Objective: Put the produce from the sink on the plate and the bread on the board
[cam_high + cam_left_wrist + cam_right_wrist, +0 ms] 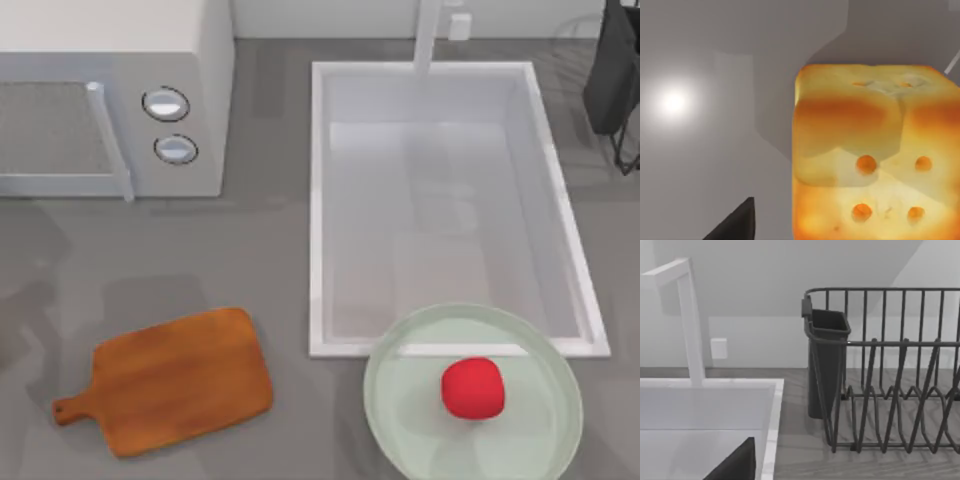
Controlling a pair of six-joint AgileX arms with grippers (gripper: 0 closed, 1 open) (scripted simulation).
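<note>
One piece of produce [473, 388], a small bright red rounded fruit, lies on the pale green plate [400, 420], slightly right of the plate's centre. The plate sits at the near right of the table, its far rim overlapping the near edge of the white sink [318, 200]. The sink's faucet [428, 35] rises at its far side. The board [170, 380] lies bare at the near left of the table, well apart from the plate, its short handle pointing left. A white microwave [110, 95] with two dials stands at the far left. In the left wrist view the bread [875, 155], a golden-brown toasted cube with darker spots, looms close to the camera over a grey surface. One dark finger [735, 225] edges that view, but whether the left gripper's fingers clamp the bread cannot be told. The right wrist view looks across the sink's rim toward a dark wire dish rack [890, 380] with a cutlery holder [826, 360]; the state of the right gripper's fingers cannot be told either.
</note>
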